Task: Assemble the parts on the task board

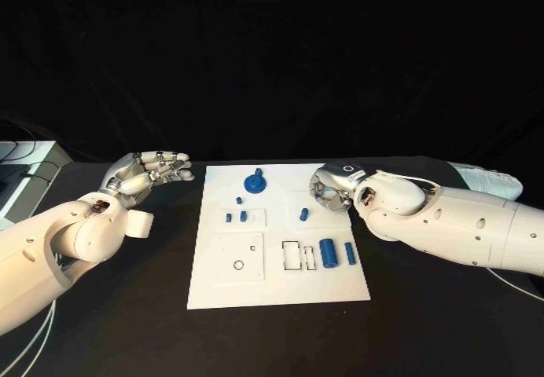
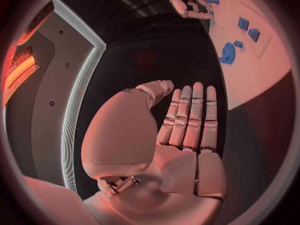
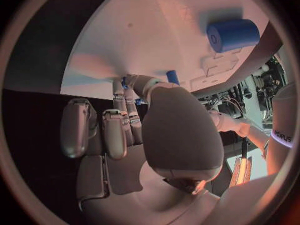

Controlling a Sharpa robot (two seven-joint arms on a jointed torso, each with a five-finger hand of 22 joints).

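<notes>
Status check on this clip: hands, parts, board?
Left hand open, off the task board. Right hand at board's edge, grip unclear. Blue parts on board. Nothing in the way.

table (image 1: 136,330): black from where I sit
task board (image 1: 277,287): white, with thin black outlines drawn on it
parts (image 1: 328,253): blue, every one I can see
arms (image 1: 476,228): white shells
left hand (image 1: 153,171): silver
right hand (image 1: 332,191): silver, I read it the same

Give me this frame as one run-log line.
left hand: open, off the task board | right hand: at board's right edge, grip unclear | large blue cylinder: lying on board
</notes>
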